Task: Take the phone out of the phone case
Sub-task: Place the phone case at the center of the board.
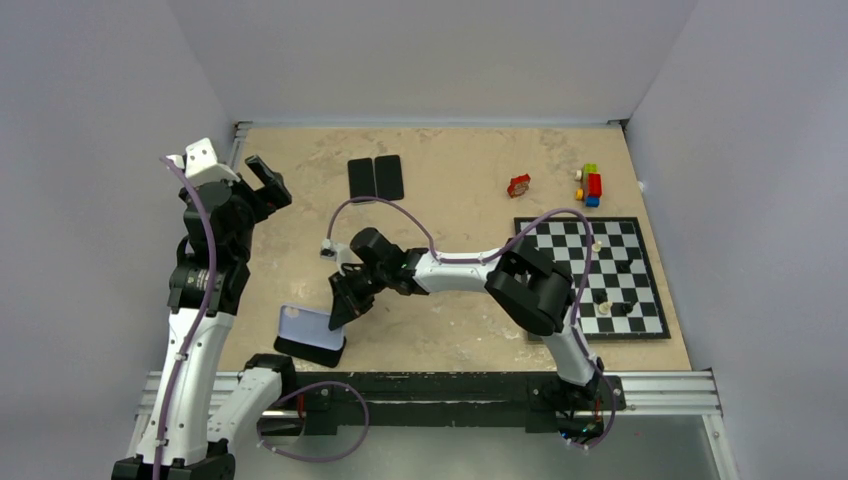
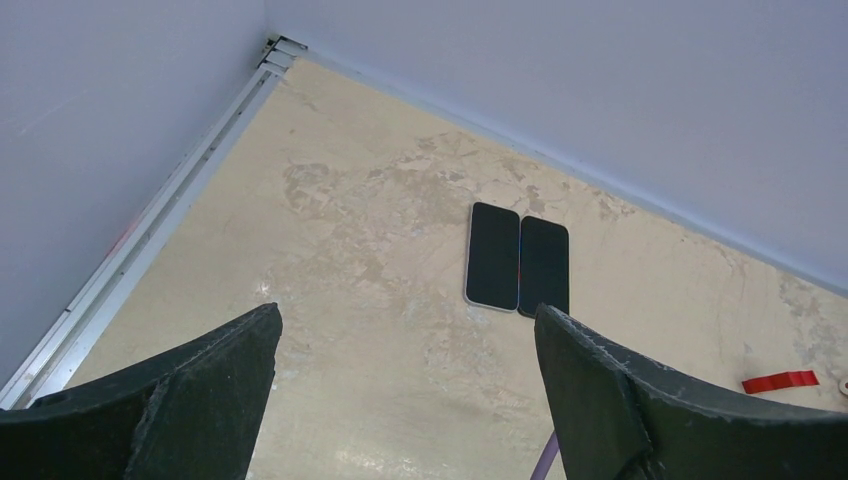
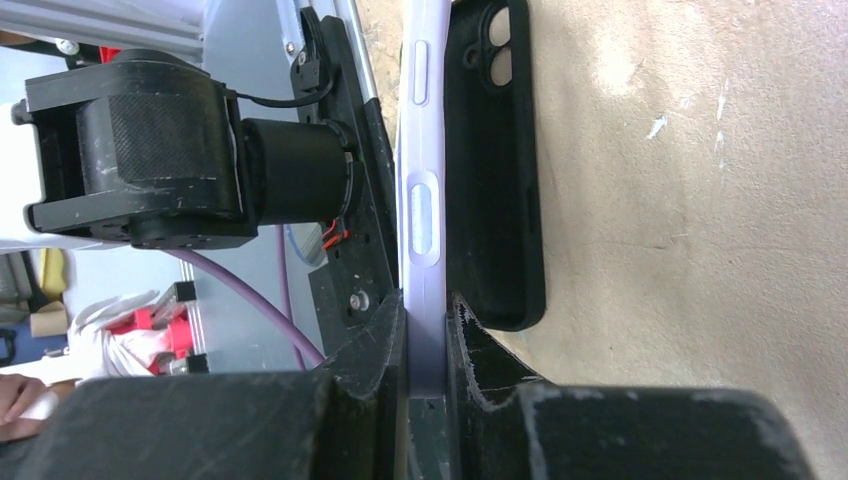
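The lavender phone case is pinched at one end by my right gripper, which is shut on it. It hangs tilted over the black phone case lying near the table's front edge. The right wrist view shows the lavender case edge-on between the fingers of the right gripper. The empty black case lies flat beside it, camera cutout showing. Whether the lavender case still touches the black one I cannot tell. My left gripper is raised at the far left, open and empty.
Two dark phones lie side by side at the back of the table. A chessboard with pieces sits at the right. A small red object and coloured bricks lie behind it. Walls close in on three sides.
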Controlling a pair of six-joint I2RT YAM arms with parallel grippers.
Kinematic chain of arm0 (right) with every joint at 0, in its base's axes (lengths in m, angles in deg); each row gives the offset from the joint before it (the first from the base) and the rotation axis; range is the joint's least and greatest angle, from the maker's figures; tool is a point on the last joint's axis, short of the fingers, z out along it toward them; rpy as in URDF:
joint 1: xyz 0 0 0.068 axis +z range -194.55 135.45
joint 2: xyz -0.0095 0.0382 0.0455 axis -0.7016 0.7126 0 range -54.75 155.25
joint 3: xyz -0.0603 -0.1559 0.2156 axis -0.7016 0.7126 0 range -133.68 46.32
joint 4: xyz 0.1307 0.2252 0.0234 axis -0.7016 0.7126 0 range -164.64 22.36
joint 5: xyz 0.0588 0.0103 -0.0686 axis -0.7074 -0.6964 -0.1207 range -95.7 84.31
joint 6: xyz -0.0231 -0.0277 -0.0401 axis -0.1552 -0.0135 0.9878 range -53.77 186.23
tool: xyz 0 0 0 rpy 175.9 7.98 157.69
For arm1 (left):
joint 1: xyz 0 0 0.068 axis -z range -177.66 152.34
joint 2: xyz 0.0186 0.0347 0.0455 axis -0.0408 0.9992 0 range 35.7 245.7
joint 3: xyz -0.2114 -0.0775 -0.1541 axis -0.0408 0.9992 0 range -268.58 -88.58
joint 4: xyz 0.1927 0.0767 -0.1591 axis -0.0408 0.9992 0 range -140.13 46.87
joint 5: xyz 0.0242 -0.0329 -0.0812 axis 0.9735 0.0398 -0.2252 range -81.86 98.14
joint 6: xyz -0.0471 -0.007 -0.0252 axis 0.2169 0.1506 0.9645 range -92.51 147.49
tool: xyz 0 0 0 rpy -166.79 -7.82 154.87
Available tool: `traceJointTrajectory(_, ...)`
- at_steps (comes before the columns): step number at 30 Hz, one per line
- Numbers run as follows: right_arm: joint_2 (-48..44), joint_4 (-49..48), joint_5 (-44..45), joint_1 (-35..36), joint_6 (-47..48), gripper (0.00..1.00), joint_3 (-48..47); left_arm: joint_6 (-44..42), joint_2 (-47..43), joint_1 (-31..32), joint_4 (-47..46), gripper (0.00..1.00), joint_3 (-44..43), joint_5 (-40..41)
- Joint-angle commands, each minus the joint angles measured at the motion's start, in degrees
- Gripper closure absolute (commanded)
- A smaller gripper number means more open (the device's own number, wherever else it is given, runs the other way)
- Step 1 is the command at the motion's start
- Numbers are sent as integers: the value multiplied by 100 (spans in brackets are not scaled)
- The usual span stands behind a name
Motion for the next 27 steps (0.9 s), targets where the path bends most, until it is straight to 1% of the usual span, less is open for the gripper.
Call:
traceJointTrajectory(1, 35, 24, -92, 51, -122, 100, -280, -27, -47, -5, -211, 0, -42, 71)
traceJointTrajectory(4, 60, 104, -64, 77, -125, 100, -326, -17, -60, -5, -203, 0, -31, 69)
traceJointTrajectory(8, 189, 296, -86, 125, -119, 97, -497, 0, -55, -4, -201, 0, -39, 54)
traceJointTrajectory(13, 315, 376, -175, 148, -97, 88, -634, 16, -55, 1, -205, 0, -31, 28)
traceJointTrajectory(15, 314, 371, -178, 167, -78, 83, -649, 19, -56, 0, -202, 0, -31, 21)
traceJointTrajectory(17, 301, 538, -178, 185, -39, 75, -663, 35, -49, -2, -201, 0, -24, 9)
traceJointTrajectory(21, 218, 571, -154, 233, 90, 60, -656, 52, -40, -2, -208, 0, -15, -18)
traceJointTrajectory(27, 57, 847, 89, 339, 400, 44, -754, 62, -6, -5, -214, 0, -13, -44)
